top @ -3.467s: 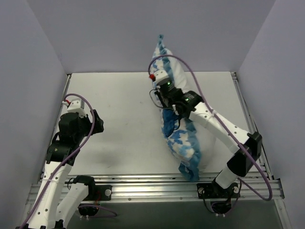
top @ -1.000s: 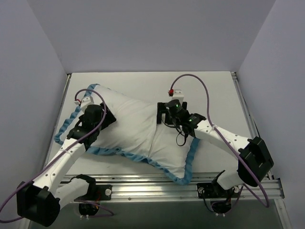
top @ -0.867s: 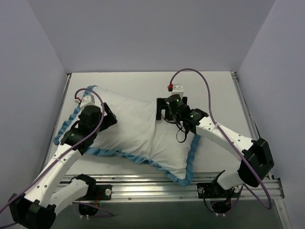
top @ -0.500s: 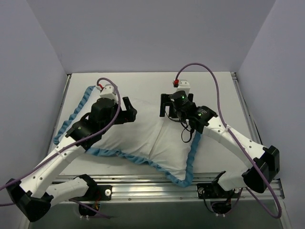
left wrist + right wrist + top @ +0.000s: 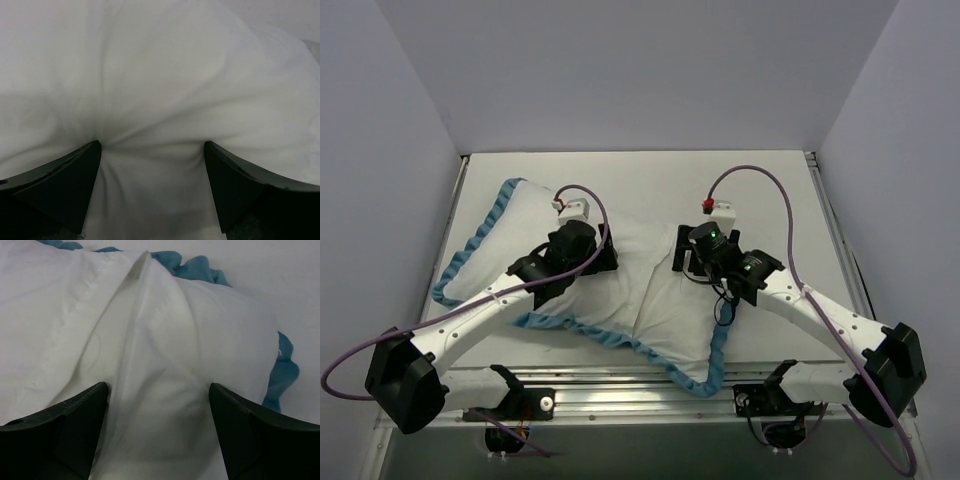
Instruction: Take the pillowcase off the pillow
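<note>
Seeking a grip on the case (image 5: 650, 300)
Left gripper (image 5: 152, 145) and right gripper (image 5: 159, 384) both gape, pressed into cloth; pinch the raised fold (image 5: 136, 300) alone, not the pillow inside.

The pillowcase (image 5: 535, 215) is matt white cloth, soft and creased, with ruffled blue cloth edging (image 5: 472, 243). The table (image 5: 620, 170) looks smooth and matt. The near-edge rail (image 5: 620, 390) is ribbed bare metal.

no readable text, labels or numbers
</note>
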### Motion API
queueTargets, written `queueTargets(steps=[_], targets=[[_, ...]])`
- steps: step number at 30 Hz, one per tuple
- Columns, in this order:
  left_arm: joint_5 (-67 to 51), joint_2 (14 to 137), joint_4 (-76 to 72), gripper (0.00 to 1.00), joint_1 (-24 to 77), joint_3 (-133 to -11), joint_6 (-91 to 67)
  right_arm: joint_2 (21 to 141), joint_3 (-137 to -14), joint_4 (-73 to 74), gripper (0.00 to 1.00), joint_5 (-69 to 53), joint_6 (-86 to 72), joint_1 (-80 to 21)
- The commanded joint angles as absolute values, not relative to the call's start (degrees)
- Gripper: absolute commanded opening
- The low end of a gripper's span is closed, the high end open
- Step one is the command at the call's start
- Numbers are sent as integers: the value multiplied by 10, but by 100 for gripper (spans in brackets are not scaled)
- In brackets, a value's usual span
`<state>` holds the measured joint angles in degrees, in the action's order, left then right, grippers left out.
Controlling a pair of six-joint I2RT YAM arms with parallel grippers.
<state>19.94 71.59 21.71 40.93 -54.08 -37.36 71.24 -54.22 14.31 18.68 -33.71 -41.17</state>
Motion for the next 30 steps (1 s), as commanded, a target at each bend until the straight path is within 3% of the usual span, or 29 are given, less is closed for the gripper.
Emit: queueTargets(steps=[1, 9, 13, 17, 21, 30], targets=[[243, 729, 237, 94, 396, -506, -413, 669, -501, 223, 76, 243, -362, -399], [229, 722, 222, 94, 366, -433, -452, 606, -412, 235, 56, 232, -397, -351], [219, 696, 220, 94, 359, -417, -451, 596, -384, 187, 45, 164, -401, -328], [192, 661, 207, 94, 361, -413, -414, 597, -338, 63, 19, 43, -370, -323], [131, 621, 196, 94, 375, -436, -357, 598, -309, -56, 2, -72, -358, -323], [92, 623, 252, 94, 457, -638, -211, 579, -315, -163, 0, -134, -332, -323]])
